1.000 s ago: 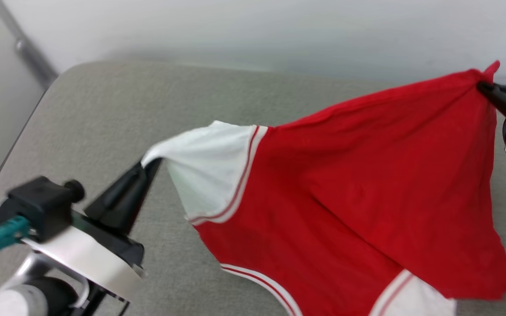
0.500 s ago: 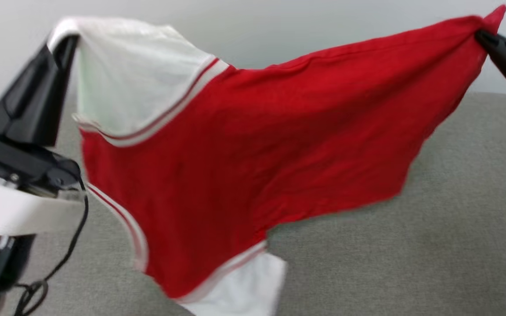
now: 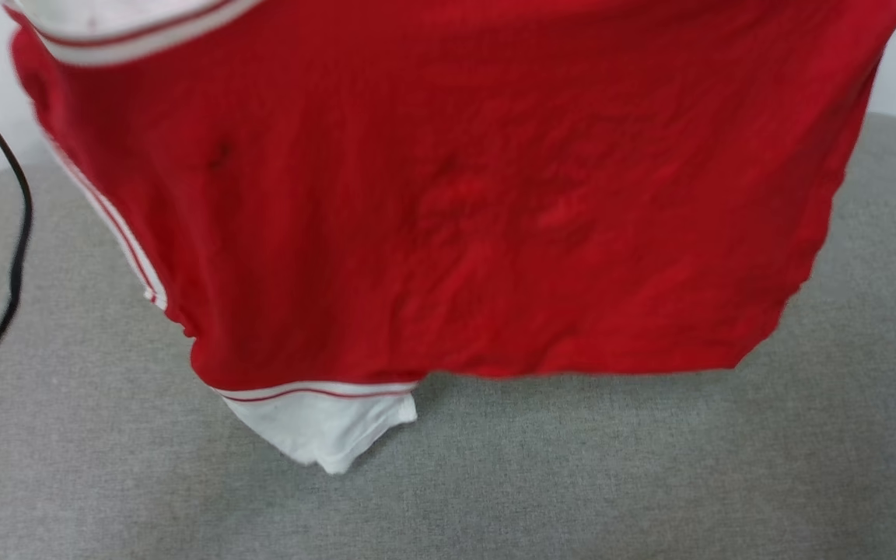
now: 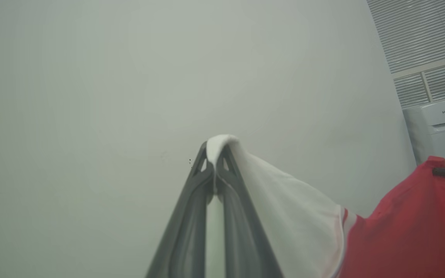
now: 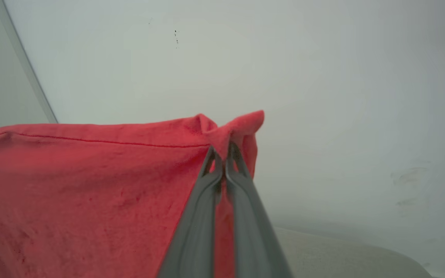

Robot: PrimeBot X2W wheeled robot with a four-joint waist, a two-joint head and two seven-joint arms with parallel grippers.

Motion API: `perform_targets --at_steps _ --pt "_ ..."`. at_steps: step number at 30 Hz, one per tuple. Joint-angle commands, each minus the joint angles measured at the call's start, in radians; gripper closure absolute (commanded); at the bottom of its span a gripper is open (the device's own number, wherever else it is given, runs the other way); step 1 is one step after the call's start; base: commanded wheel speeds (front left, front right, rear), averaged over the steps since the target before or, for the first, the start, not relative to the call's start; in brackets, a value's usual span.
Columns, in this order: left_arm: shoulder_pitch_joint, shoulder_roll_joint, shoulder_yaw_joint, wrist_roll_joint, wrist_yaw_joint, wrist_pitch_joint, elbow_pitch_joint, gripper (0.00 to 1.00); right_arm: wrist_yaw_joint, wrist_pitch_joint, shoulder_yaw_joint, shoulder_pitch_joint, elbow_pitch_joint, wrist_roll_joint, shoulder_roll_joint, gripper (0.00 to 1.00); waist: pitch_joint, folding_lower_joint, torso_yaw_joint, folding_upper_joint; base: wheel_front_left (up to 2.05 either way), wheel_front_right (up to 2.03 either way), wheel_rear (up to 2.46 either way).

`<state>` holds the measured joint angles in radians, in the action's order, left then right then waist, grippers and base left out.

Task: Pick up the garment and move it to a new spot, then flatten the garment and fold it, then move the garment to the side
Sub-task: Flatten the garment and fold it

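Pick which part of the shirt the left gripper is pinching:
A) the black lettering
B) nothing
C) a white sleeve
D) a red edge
C: in the left wrist view the left gripper is shut on the white sleeve of the shirt, while the right gripper pinches red cloth.

The shirt (image 3: pixel 456 210) hangs spread above the cushion (image 3: pixel 650 467), one sleeve (image 3: pixel 323 428) lowest, toward the left; a cable (image 3: pixel 16 233) dangles left of it; the left gripper (image 4: pixel 215 160) pinches the other sleeve's tip, the right gripper (image 5: pixel 222 151) the shirt's opposite corner; a wall (image 5: pixel 323 77) stands behind both.
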<state>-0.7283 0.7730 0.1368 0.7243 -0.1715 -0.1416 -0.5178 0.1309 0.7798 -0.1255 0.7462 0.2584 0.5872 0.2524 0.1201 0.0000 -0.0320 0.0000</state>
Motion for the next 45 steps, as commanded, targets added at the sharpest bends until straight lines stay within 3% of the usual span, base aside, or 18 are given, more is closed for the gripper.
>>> perform_targets --at_steps 1,10,16,22,30,33,38,45 --pt "-0.036 0.001 0.0 -0.006 0.003 -0.003 0.01 1.0 0.0 -0.011 -0.007 0.026 0.006 -0.008 -0.005 1.0 0.022 0.0 -0.004 0.0 0.0 0.0 0.0" --pt "-0.278 0.017 0.002 0.001 0.052 -0.029 0.111 1.0 0.0 -0.068 -0.023 0.172 -0.005 -0.056 -0.015 1.0 0.162 0.0 -0.01 0.0 0.0 0.0 0.0" --pt "-0.513 0.004 0.04 -0.018 0.11 -0.037 0.238 1.0 0.0 -0.126 -0.029 0.342 -0.074 -0.104 -0.016 1.0 0.308 0.0 -0.011 0.0 0.0 0.0 0.0" --pt "-0.784 -0.034 0.076 -0.045 0.173 -0.019 0.447 1.0 -0.001 -0.237 -0.045 0.539 -0.206 -0.18 -0.041 1.0 0.441 0.0 -0.006 0.0 0.0 0.0 0.0" --pt "-1.09 -0.091 0.161 -0.131 0.253 0.048 0.76 1.0 -0.001 -0.397 -0.006 0.786 -0.453 -0.303 -0.015 1.0 0.563 0.0 0.016 0.0 0.0 0.0 0.0" --pt "-1.169 -0.112 0.17 -0.146 0.264 0.09 0.866 1.0 -0.001 -0.455 -0.001 0.852 -0.54 -0.327 -0.015 1.0 0.591 0.0 0.026 0.0 0.0 0.0 0.0" --pt "-1.218 -0.155 0.173 -0.133 0.276 0.173 1.014 1.0 -0.001 -0.548 0.001 0.893 -0.666 -0.358 -0.016 1.0 0.616 0.0 0.046 0.0 0.0 0.0 0.0" --pt "-1.056 -0.197 0.241 -0.094 0.297 0.264 1.093 1.0 -0.001 -0.644 0.016 0.803 -0.798 -0.362 -0.008 1.0 0.604 0.0 0.072 0.0 0.0 0.0 0.0"
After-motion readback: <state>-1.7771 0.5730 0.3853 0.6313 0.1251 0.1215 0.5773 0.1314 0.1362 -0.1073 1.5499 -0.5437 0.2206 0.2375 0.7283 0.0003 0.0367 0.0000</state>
